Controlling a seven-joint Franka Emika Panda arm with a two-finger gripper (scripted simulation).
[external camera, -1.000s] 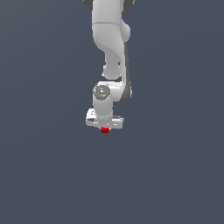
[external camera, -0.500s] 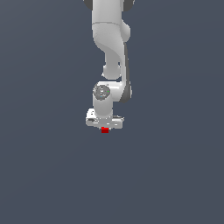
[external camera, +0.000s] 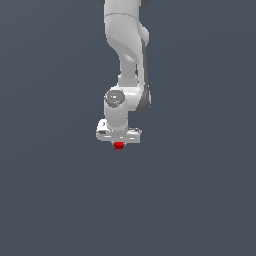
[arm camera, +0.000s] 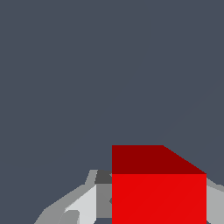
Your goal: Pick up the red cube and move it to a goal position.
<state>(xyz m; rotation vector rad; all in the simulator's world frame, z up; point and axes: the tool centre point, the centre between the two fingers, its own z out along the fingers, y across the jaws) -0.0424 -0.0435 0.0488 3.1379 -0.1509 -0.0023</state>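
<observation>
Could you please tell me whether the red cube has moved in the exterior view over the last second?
Yes. The red cube sits slightly higher in the frame, just below the gripper.

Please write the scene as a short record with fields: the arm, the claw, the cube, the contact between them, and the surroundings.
arm: white Panda arm, reaching down from the top of the exterior view
claw: white claw, pointing down
cube: red cube, small, narrower than the claw
contact: cube sits between the grey fingers, which flank it closely; a closed grip seems likely
surroundings: plain dark grey background; no goal marker visible
</observation>
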